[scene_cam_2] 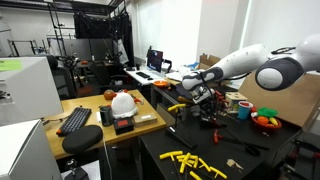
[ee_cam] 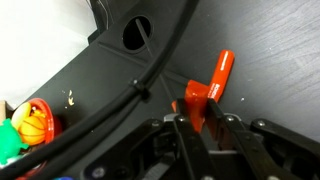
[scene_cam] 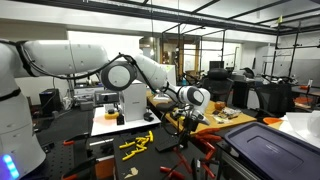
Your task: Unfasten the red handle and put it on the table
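Observation:
In the wrist view the red handle (ee_cam: 212, 88) lies slanted on the black table (ee_cam: 275, 50), its rounded end up and to the right. My gripper (ee_cam: 197, 122) is shut on a second red handle, above that one, one dark finger on each side. In both exterior views the arm reaches down to the black table (scene_cam_2: 200, 142) and the gripper (scene_cam_2: 206, 101) (scene_cam: 186, 121) sits low among tools. The handle is too small to make out there.
A black cable (ee_cam: 140, 88) crosses the wrist view beside the handle, near a round hole (ee_cam: 137, 33). A bowl of toy fruit (ee_cam: 30, 125) is at the left. Yellow pieces (scene_cam_2: 190, 160) lie on the black table. A white helmet (scene_cam_2: 122, 102) and keyboard (scene_cam_2: 75, 120) rest on a wooden desk.

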`<state>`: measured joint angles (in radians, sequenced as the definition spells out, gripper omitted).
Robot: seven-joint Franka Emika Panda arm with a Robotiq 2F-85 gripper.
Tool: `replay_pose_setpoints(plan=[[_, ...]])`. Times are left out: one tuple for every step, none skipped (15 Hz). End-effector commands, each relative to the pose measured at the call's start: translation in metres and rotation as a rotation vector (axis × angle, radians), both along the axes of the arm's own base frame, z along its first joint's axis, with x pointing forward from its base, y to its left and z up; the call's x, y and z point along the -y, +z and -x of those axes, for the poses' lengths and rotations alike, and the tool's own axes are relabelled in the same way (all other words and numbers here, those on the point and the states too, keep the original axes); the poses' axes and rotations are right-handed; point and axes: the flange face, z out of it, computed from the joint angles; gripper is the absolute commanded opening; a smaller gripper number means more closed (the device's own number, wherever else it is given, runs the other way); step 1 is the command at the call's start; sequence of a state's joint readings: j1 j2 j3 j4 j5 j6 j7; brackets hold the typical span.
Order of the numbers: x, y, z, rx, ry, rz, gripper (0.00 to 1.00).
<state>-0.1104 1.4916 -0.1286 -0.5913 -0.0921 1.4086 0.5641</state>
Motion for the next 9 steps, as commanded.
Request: replay_pose_setpoints(plan=[[-0.0008,0.0011,0.0086,-0.073,0.035,-0.023,0.06],[-0.001,0.0001,0.0111,-0.089,0.043,-0.032,0.06],[-0.0009,-0.0015,0.0133,-0.103,0.05,-0.042,0.06],[-0.0006,-0.0025,0.0148,-0.111,0.057,-0.052,0.06],[-0.0003,-0.0037,0.0158,-0.117,0.061,-0.049,0.06],[-0.0005,-0.0047,0.0161,-0.119,0.067,-0.043,0.06],[-0.0007,-0.0053,0.0161,-0.119,0.069,-0.038,0.06],[-0.0014,-0.0051,0.0158,-0.12,0.072,-0.025,0.06],[-0.0015,-0.0048,0.0155,-0.12,0.074,-0.017,0.06]])
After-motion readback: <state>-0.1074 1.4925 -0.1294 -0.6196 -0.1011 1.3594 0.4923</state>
